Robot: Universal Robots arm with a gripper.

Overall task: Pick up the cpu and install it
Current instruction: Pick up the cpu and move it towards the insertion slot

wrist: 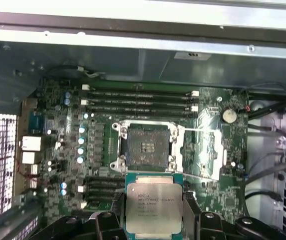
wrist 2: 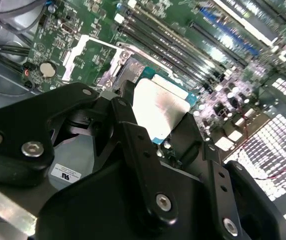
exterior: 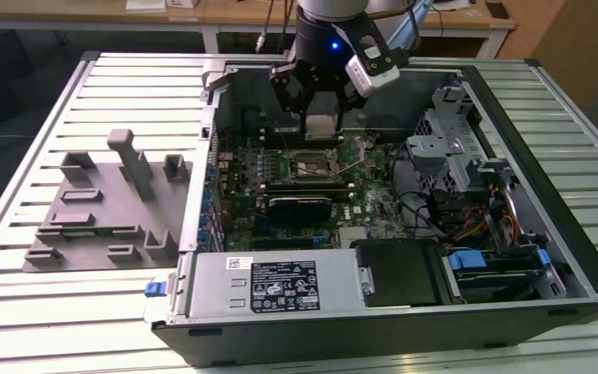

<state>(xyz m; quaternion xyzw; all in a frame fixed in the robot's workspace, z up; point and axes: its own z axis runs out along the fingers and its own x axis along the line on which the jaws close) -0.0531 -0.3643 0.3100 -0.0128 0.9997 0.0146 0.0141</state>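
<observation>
The two black fingers [wrist 2: 138, 155] clamp the cpu [wrist 2: 157, 107] by opposite edges, its silver top level and facing up. The gripper [exterior: 322, 117] points straight down from an upright wrist, and the arm [exterior: 325, 23] enters at 12 o'clock in the exterior view. The cpu hangs above the board [exterior: 278, 183], clear of it. In that view the socket [exterior: 313, 165] lies near, at the cpu's 6 o'clock, with its lid [wrist: 205, 152] swung open toward 3 o'clock. A grey fixture [exterior: 107, 210] sits at 9 o'clock, outside the case [exterior: 382, 327].
</observation>
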